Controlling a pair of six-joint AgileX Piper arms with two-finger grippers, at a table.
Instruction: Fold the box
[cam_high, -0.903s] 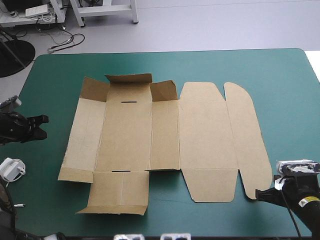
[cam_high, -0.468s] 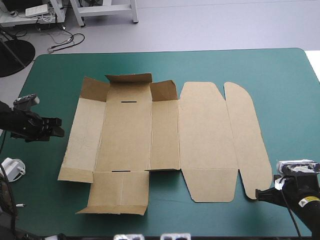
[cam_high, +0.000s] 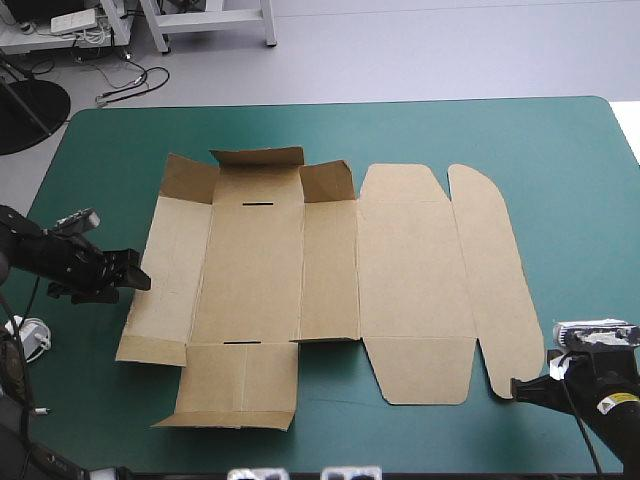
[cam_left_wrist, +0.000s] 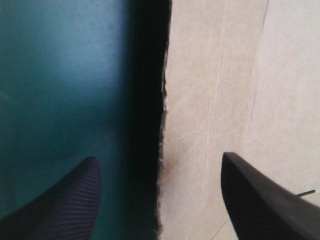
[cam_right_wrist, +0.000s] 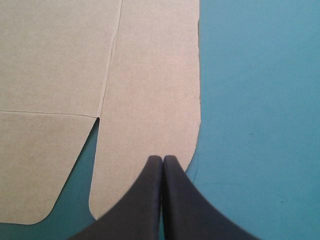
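Note:
The brown box (cam_high: 330, 270) lies as a cut sheet on the teal-green cover, mostly flat. Its short flaps along the far edge stand raised, and the near flap tilts slightly up. My left gripper (cam_high: 135, 275) is at the sheet's left edge. In the left wrist view it (cam_left_wrist: 159, 157) is open, with the ragged edge of the box (cam_left_wrist: 215, 90) running between its fingers. My right gripper (cam_high: 517, 387) rests shut at the near tip of the rounded right-hand flap. In the right wrist view it (cam_right_wrist: 162, 159) points onto that flap of the box (cam_right_wrist: 150, 75).
A small white plug-like object (cam_high: 25, 338) lies near the table's left edge, on the near side of my left forearm. Bare teal-green cover (cam_high: 560, 170) stretches to the right of the sheet and along the far edge.
My left arm has moved right, from the table's left edge up to the box's left edge, and its gripper has opened. The right gripper and the box have stayed put.

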